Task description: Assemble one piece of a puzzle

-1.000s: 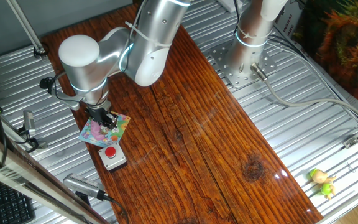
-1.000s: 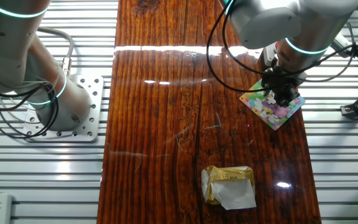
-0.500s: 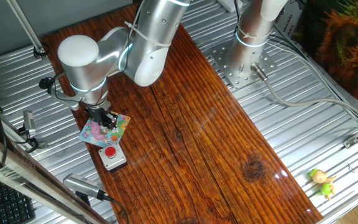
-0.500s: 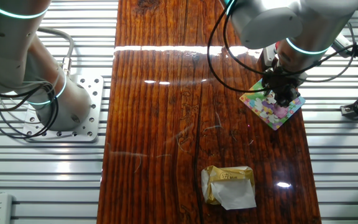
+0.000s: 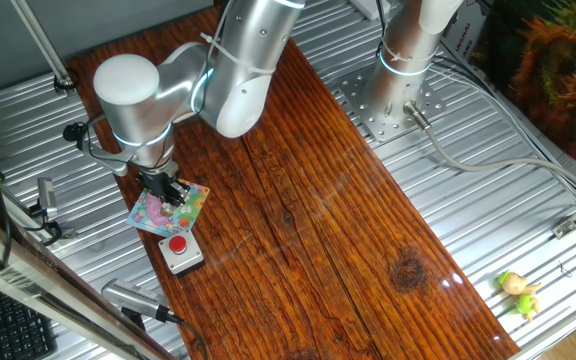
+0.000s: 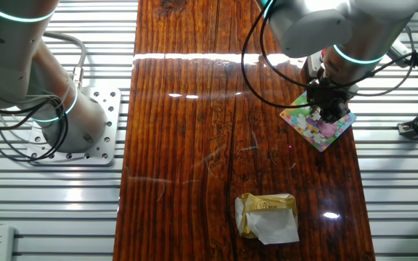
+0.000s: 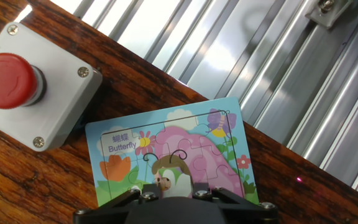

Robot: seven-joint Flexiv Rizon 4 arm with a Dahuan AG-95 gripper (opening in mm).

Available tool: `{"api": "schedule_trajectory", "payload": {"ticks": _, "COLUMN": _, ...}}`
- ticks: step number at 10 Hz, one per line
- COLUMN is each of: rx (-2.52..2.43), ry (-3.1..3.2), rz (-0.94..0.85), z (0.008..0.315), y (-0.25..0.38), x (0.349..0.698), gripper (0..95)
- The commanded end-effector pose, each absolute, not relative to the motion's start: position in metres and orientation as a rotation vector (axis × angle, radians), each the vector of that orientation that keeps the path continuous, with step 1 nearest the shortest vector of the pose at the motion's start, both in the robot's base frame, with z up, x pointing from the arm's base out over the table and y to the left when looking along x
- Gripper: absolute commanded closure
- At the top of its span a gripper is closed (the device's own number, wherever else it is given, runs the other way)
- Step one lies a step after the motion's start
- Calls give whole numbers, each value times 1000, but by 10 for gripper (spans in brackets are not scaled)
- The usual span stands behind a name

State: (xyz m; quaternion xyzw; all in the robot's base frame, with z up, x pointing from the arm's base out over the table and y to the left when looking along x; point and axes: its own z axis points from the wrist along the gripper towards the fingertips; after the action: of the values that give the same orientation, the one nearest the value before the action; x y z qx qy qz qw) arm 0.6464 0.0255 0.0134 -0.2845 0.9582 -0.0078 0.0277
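Gripper (image 6: 329, 114) down on butterfly puzzle (image 7: 173, 158), jaws partly open; off-centre push risks skidding board into e-stop box (image 7: 33, 84) alongside.

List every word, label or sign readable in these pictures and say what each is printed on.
"Butterfly": printed on the puzzle, top left of its picture, in the hand view.
Two Chinese characters sit just above that word; too small to read reliably.
The gold packet on the wooden table carries print too blurred to read.
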Motion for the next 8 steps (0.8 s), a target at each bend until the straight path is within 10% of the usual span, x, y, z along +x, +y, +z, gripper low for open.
{"api": "schedule_trajectory", "payload": {"ticks": 1, "rx": -875, "ry": 2953, "rz": -31, "z": 12, "y": 25, "x": 646, "gripper": 760}}
{"api": "schedule_trajectory", "payload": {"ticks": 3, "rx": -876, "ry": 2973, "rz": -53, "z": 12, "y": 25, "x": 646, "gripper": 950}}
{"api": "schedule_trajectory", "payload": {"ticks": 8, "rx": -861, "ry": 2975, "rz": -28, "z": 14, "y": 25, "x": 647, "gripper": 950}}
